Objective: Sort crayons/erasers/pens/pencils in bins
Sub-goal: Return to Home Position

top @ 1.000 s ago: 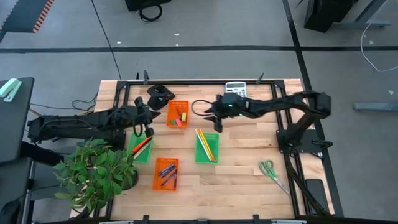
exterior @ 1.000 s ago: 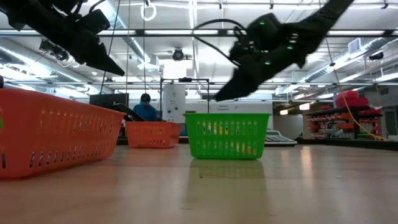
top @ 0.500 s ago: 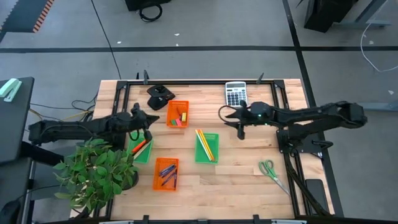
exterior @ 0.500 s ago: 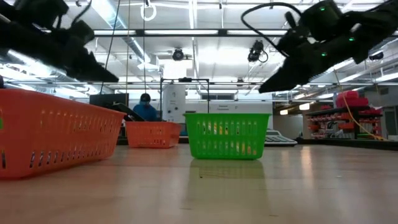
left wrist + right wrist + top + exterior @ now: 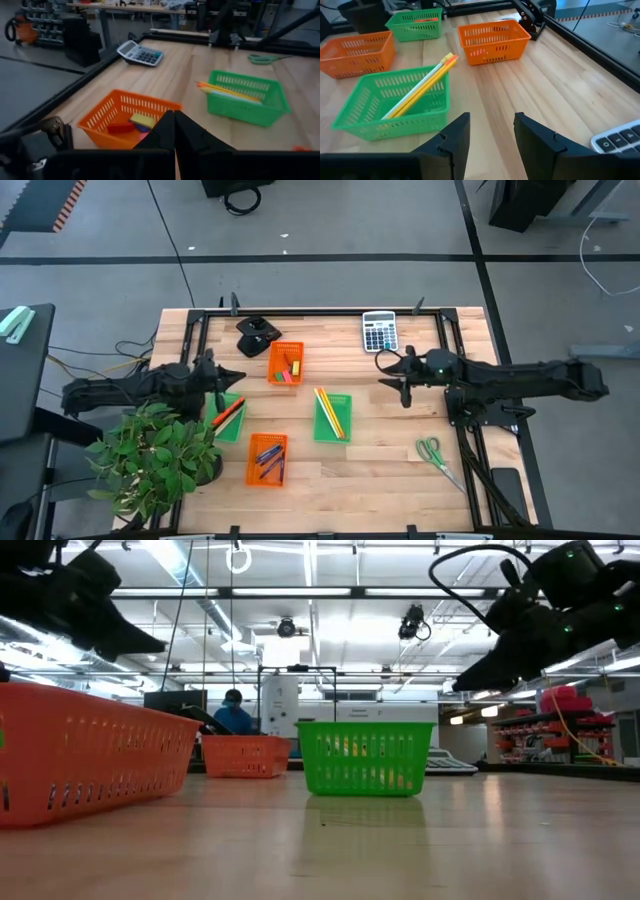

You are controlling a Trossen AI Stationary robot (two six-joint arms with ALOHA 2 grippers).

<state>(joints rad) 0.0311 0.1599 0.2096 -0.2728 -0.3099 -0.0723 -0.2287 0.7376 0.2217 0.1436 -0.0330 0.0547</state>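
Four bins stand on the table. The far orange bin (image 5: pixel 285 363) holds erasers (image 5: pixel 135 122). The left green bin (image 5: pixel 228 418) holds red and orange crayons. The centre green bin (image 5: pixel 332 416) holds yellow pencils (image 5: pixel 420 90), which lean on its rim. The near orange bin (image 5: pixel 267 459) holds dark pens. My left gripper (image 5: pixel 226 376) is shut and empty, above the table left of the far orange bin; its closed fingers show in the left wrist view (image 5: pixel 174 125). My right gripper (image 5: pixel 398 385) is open and empty, right of the centre green bin, and it also shows in the right wrist view (image 5: pixel 491 117).
A grey calculator (image 5: pixel 379 332) lies at the far edge. Green-handled scissors (image 5: pixel 436 452) lie near the right front. A potted plant (image 5: pixel 155 455) stands at the near left corner. A black object (image 5: pixel 258 332) sits far left of the orange bin.
My right gripper has drawn back from above the bins toward the table's right edge. My left gripper has drawn back a little toward the table's left edge. The bins and their contents have stayed in place.
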